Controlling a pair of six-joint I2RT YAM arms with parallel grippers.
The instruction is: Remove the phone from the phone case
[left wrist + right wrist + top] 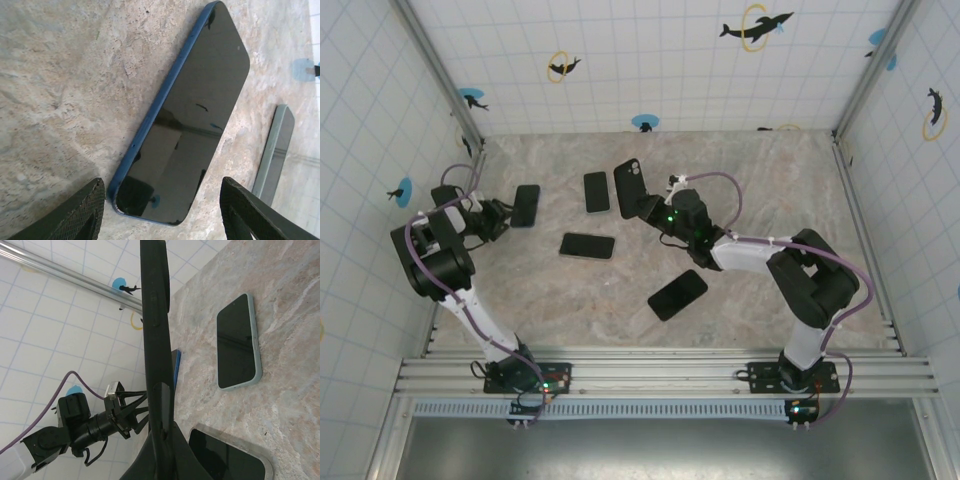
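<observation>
My right gripper (651, 208) is shut on an empty black phone case (631, 184), holding it raised above the table near the middle, its camera side showing. In the right wrist view that case (154, 315) stands edge-on, pinched between the fingers of the right gripper (161, 402). At the far left my left gripper (504, 213) stands open beside a blue-cased phone (526, 205). That blue-cased phone (185, 115) lies screen up on the table, its near end between the spread fingers of the left gripper (162, 202), which do not touch it.
Three more phones lie on the stone-patterned table: a light-cased one (596, 191), a grey-cased one (587, 245) and a dark one (677, 294) nearer the front. Tiled walls and metal frame posts (433, 65) close in the workspace.
</observation>
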